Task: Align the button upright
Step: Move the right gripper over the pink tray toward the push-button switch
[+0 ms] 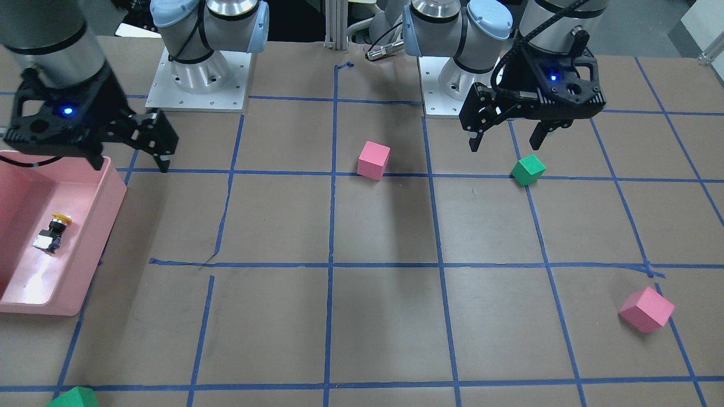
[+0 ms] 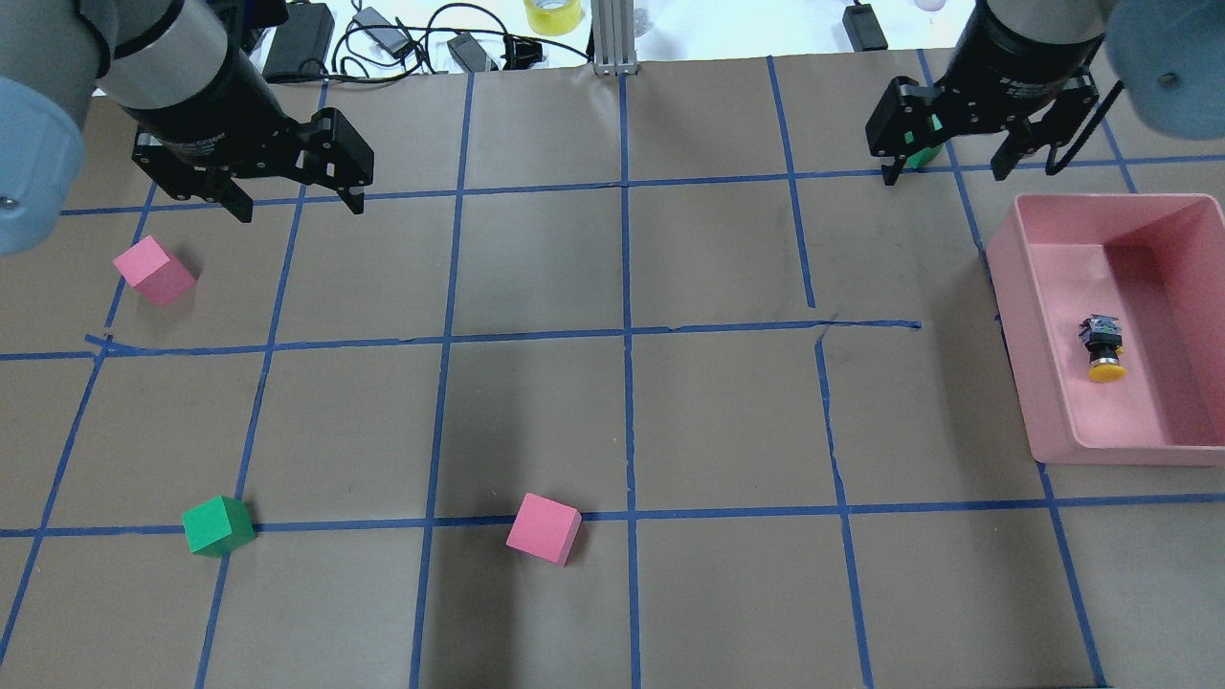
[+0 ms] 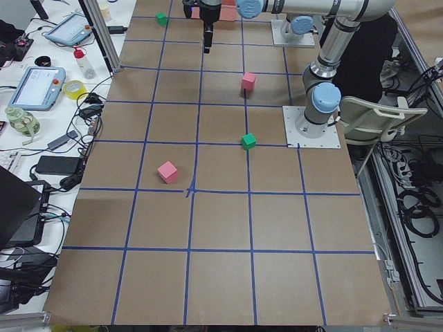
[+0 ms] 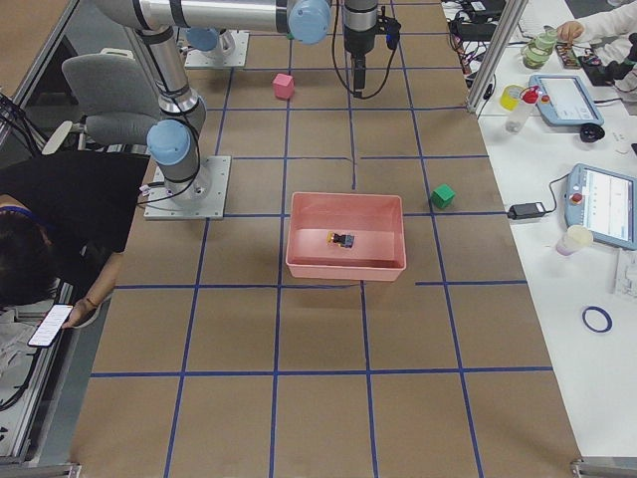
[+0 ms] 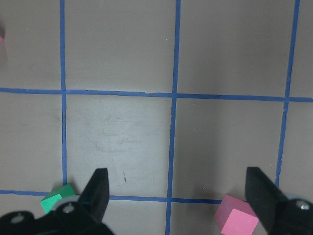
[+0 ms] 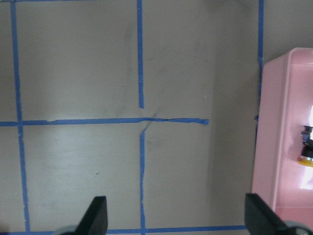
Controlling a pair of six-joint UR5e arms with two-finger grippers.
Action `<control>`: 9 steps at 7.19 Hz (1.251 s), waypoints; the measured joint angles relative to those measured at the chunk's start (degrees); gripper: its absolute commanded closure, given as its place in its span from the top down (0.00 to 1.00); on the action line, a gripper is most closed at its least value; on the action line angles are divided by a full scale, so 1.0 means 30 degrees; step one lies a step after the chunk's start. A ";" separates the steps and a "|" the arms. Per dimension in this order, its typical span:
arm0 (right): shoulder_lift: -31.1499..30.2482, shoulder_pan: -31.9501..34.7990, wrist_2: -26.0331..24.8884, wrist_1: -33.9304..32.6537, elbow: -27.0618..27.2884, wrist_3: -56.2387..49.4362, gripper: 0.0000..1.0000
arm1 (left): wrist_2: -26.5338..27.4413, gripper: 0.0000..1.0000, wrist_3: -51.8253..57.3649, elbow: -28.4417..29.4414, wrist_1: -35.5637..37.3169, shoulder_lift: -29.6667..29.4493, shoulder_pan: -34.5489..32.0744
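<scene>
Two cubes lie nearest to the robot, both on the same blue tape line [image 2: 383, 524]: a green cube [image 2: 217, 525] at the left and a pink cube [image 2: 544, 528] approx. at the centre. Further out, at the right edge, stands the pink tray [image 2: 1120, 456] w/ the button [image 2: 1102, 346] inside, approx. in the middle of its floor, apart from the walls. The button lies on its side, i.e. not upright: yellow cap toward the robot, silvery base away from it. On the left, a bit further, sits a second pink cube [image 2: 153, 270]. The grippers are both hanging above the table [image 2: 718, 431]. The left gripper [image 2: 300, 209] is nearer to the robot than the second pink cube, fingers spread wide, holding nothing. The right gripper [image 2: 946, 175] is to the left of the tray, fingers also spread wide, no grasp. A second green cube [image 2: 924, 156] shows partly behind it.
</scene>
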 measured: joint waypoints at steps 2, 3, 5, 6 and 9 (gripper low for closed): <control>0.1048 -0.3347 -0.0076 -0.0477 0.0387 -0.3101 0.93 | -0.0013 1.00 0.0000 0.0000 0.0000 -0.0008 0.0000; 0.1483 -0.4716 -0.0122 -0.1411 0.0928 -0.4569 0.93 | -0.0015 1.00 0.0000 -0.0001 0.0000 -0.0007 -0.0001; 0.2051 -0.6675 -0.0161 -0.5041 0.3174 -0.6103 0.96 | -0.0010 1.00 0.0000 0.0000 0.0000 -0.0003 0.0011; 0.2445 -0.7441 -0.0191 -0.7367 0.4588 -0.6628 0.96 | 0.0003 1.00 0.0000 -0.0001 0.0000 -0.0001 0.0010; 0.3525 -0.8544 -0.0293 -1.0748 0.6606 -0.7093 0.96 | 0.0013 1.00 0.0000 0.0000 0.0007 0.0000 0.0000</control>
